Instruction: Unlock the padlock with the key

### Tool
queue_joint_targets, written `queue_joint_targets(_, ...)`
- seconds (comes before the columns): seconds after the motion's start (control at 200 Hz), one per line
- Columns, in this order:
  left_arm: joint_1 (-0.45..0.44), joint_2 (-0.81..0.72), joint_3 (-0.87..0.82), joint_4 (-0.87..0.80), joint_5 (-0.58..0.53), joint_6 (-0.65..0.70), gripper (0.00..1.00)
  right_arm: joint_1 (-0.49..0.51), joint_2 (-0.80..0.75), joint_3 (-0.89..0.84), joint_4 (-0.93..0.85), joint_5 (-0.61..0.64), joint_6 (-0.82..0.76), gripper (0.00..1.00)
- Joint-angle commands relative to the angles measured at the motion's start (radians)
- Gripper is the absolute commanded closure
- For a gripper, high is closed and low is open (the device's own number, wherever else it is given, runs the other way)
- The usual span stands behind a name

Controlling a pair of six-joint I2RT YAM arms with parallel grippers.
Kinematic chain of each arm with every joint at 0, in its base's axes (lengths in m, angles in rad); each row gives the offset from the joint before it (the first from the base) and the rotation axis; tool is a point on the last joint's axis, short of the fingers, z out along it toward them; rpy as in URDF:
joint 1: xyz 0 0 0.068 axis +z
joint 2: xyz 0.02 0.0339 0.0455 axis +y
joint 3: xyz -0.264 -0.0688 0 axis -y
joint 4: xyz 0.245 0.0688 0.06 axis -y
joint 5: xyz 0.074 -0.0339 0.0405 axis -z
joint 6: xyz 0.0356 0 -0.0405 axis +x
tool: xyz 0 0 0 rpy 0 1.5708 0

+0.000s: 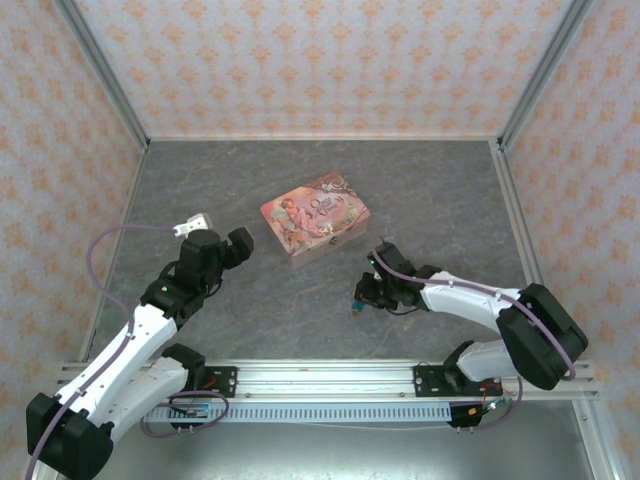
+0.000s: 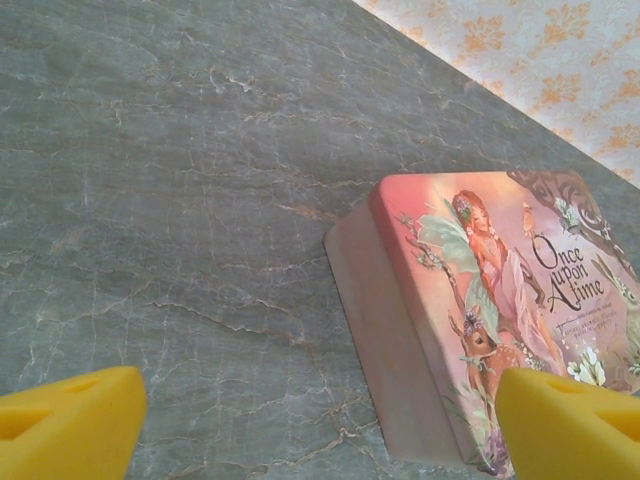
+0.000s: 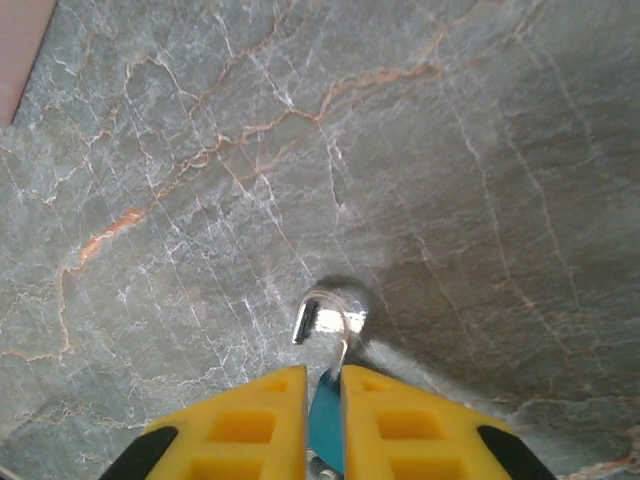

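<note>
Overhead a speck; up close the padlock (image 3: 326, 432) sat clamped in the right pincer (image 3: 323, 400) — left pincer (image 2: 320, 420) gaped, tin (image 2: 500, 290) at its 2 o'clock.

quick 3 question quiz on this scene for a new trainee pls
1. True or false: the left gripper is shut on the tin.
2. Pick one: what does the right gripper hold? A) the tin B) the blue padlock C) nothing
3. Fill in: the metal loop sticking out past the right gripper's fingers is ___ in colour.

Key
1. False: the left gripper is open.
2. B
3. silver
</note>
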Motion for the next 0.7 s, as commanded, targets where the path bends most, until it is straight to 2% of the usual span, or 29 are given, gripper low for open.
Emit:
queue_joint_targets(0.0, 0.007, -0.013, 0.025, -0.044, -0.05, 0.023, 0.09, 0.007, -0.064, 0.043, -0.062, 0.084, -0.038, 0.8)
queue_joint_targets(0.275, 0.009, -0.028, 0.095, -0.082, -0.11, 0.057, 0.09, -0.004, -0.273, 0.093, -0.238, 0.295, -0.139, 0.64)
queue_joint_targets(0.455, 0.009, -0.042, 0.141, -0.075, -0.161, 0.161, 0.05, -0.049, -0.421, 0.115, -0.307, 0.449, -0.248, 0.57)
queue_joint_targets(0.555, 0.009, -0.052, 0.169, -0.083, -0.25, 0.232, 0.05, -0.092, -0.498, 0.107, -0.282, 0.495, -0.351, 0.52)
queue_joint_targets(0.696, 0.009, -0.071, 0.17, -0.041, -0.449, 0.311, 0.03, -0.147, -0.586, 0.058, -0.175, 0.568, -0.505, 0.38)
